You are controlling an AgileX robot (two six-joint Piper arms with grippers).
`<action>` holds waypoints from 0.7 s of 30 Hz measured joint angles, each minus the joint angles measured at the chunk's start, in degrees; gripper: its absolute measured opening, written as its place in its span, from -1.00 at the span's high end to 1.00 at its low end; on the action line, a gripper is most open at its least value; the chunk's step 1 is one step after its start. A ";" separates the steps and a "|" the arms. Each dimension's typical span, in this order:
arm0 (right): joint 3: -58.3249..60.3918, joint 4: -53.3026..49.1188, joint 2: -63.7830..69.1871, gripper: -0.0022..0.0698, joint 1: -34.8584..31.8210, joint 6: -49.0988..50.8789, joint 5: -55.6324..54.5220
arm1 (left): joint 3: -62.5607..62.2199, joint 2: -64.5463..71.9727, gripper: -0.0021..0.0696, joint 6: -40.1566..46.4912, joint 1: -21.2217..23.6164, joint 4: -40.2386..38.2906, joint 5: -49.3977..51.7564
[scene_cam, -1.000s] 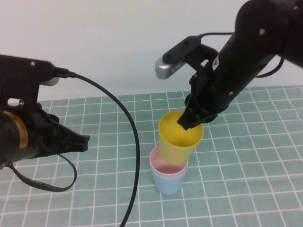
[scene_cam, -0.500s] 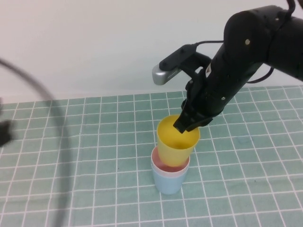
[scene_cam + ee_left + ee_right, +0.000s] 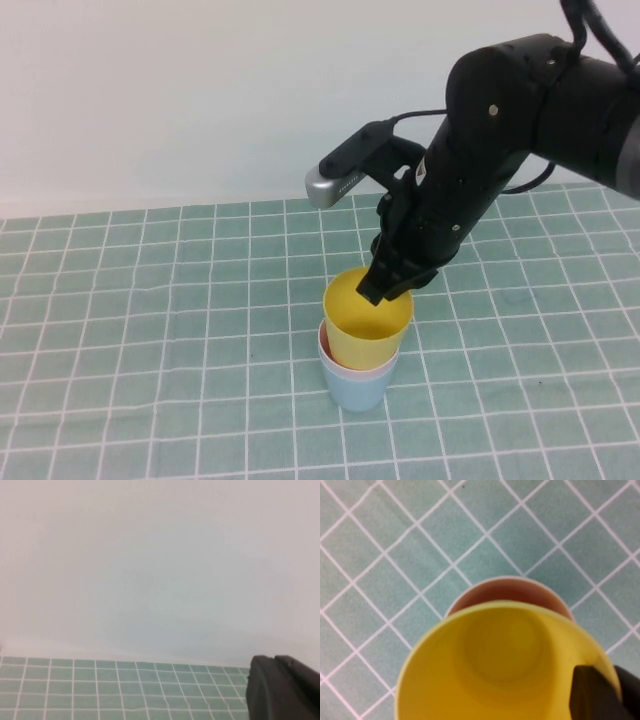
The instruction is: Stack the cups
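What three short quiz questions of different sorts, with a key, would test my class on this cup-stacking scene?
1. True or false: the yellow cup sits inside the pink cup.
2. Which cup is at the bottom of the stack? A) yellow B) light blue C) pink
3. Fill in: the right tool pinches the yellow cup's ____.

Key: 1. True. 2. B, the light blue cup, standing on the checked cloth. 3. Rim. The left tool is out of the high view, shut.
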 joint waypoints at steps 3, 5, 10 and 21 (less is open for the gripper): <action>0.00 0.46 0.48 0.70 0.00 -0.13 0.00 | 0.00 -2.26 0.95 -0.09 3.82 0.26 0.62; 0.00 0.56 0.48 0.52 0.00 -0.13 0.00 | 0.00 -2.80 0.95 -0.09 8.41 0.26 1.01; -0.66 0.65 0.48 0.30 0.00 0.44 0.00 | 0.78 -3.44 0.95 -0.09 23.05 0.46 1.75; -6.88 -5.11 -11.17 0.89 0.00 9.54 -1.39 | 1.00 -3.67 0.95 -0.09 39.26 -0.76 1.86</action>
